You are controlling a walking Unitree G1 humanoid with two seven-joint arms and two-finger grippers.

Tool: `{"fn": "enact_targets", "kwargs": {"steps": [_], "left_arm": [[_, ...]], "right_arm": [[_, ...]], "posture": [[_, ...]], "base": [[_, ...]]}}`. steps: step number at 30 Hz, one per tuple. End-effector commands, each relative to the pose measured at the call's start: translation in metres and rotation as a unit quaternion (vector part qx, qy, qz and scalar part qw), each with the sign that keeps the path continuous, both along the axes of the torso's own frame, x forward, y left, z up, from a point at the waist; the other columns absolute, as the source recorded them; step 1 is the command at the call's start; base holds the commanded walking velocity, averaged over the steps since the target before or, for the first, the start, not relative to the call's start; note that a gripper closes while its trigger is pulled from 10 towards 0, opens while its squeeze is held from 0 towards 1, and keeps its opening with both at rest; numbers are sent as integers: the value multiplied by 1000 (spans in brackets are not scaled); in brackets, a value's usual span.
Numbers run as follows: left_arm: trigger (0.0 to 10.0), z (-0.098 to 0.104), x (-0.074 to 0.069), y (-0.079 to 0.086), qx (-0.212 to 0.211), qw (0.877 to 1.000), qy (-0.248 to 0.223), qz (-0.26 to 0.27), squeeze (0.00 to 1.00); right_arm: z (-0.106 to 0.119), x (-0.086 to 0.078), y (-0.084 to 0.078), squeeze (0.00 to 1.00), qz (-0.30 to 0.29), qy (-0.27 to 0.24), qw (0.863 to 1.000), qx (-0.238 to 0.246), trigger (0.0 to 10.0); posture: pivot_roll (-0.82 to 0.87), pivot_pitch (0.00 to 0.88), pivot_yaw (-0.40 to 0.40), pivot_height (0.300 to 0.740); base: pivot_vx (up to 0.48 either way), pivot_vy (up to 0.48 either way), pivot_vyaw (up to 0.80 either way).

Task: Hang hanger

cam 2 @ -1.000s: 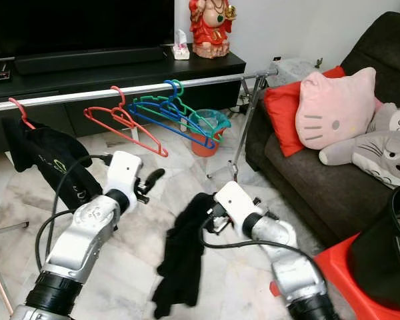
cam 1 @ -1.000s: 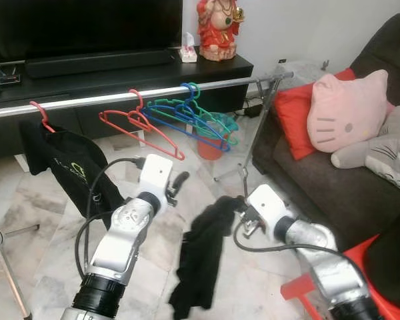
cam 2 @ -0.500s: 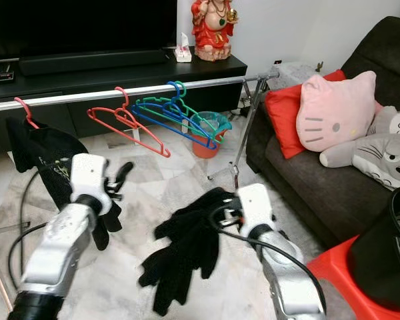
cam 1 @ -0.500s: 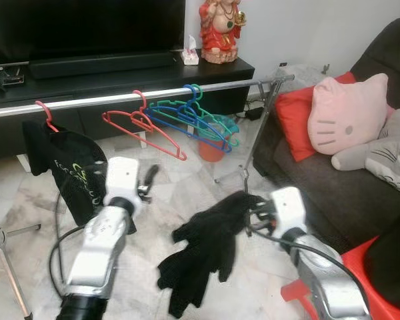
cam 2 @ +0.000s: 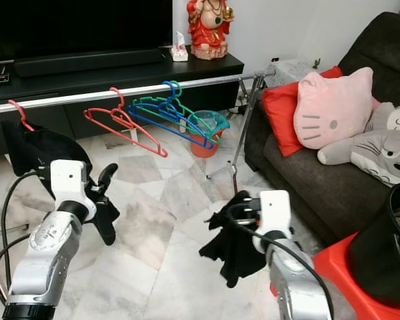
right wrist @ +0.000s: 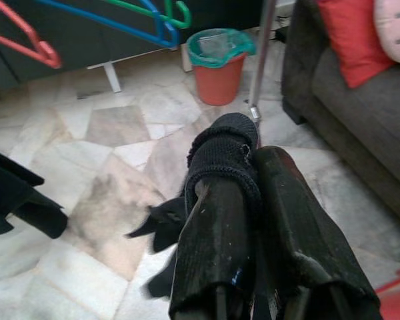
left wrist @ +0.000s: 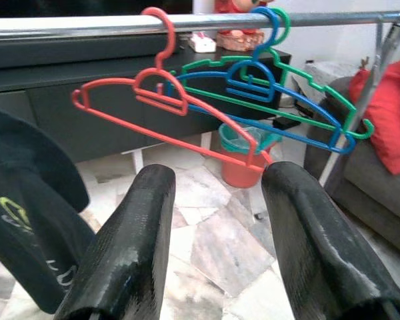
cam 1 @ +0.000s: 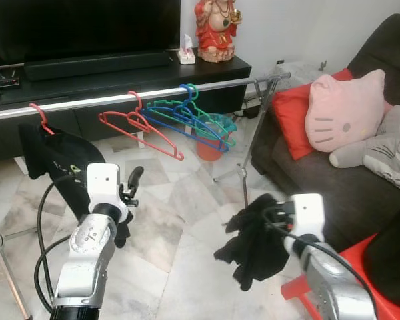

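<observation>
Home living room: dark sofa (cam 1: 333,180) with cushions at 3 o'clock, black TV stand (cam 1: 120,73) at 12 o'clock, marble floor (cam 1: 180,220), clothes rail (cam 1: 153,93).

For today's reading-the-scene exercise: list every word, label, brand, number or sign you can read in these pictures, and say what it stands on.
Nothing can be read for certain.
Black shirt hanging on the rail: pale printed lettering, too small and creased to read.
Tissue box on the TV cabinet: printing too small to read.
</observation>
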State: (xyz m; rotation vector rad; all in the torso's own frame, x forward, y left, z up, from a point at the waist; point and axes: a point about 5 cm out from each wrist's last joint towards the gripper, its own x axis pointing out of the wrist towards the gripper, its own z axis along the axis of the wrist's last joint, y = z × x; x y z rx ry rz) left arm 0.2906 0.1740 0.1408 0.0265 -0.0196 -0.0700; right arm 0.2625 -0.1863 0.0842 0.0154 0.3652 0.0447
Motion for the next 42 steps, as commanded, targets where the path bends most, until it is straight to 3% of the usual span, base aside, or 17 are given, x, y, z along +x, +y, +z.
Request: {"fn": "enact_targets", "kwargs": {"steps": [1,5,9,11,15,19,31,42], "left_arm": [[10000,1,0,-5,-2,1000,3,-16,0],[10000,2,1,-8,-5,1000,5,-19,0],[10000,-3,4,4,18,1000,15,-3,0],[10000,-11,6,18,25,999,28,20,0],[10000,-44,6,40,80,993,82,25,0],[10000,-70,0,52,39,989,128,55,0],[10000,-59,4,30,21,996,71,48,0],[10000,-46,8,21,24,998,45,33,0]], "right_arm": [[8,3,-4,0,-8,-17,1000,-9,10000],[3,3,-7,0,-21,-19,1000,11,10000],[-10,5,-28,0,-74,-3,997,8,10000],[-22,6,-38,0,-96,6,995,10,10000],[-48,4,-45,0,-109,44,993,-9,10000],[-70,-1,-47,0,-128,79,989,0,10000],[-97,-12,-48,0,-134,95,986,-4,10000],[-99,-8,-49,0,-130,88,988,2,10000]], "posture": [[-14,0,-36,740],[-20,0,-34,740],[-23,0,-36,740],[-29,0,-36,740],[-35,0,-32,740],[-43,0,-36,740],[-16,0,-68,740],[-6,0,-71,740]], "base": [[0,0,0],[0,0,0],[0,0,0],[0,0,0],[0,0,0],[0,0,0],[0,0,0],[0,0,743]]}}
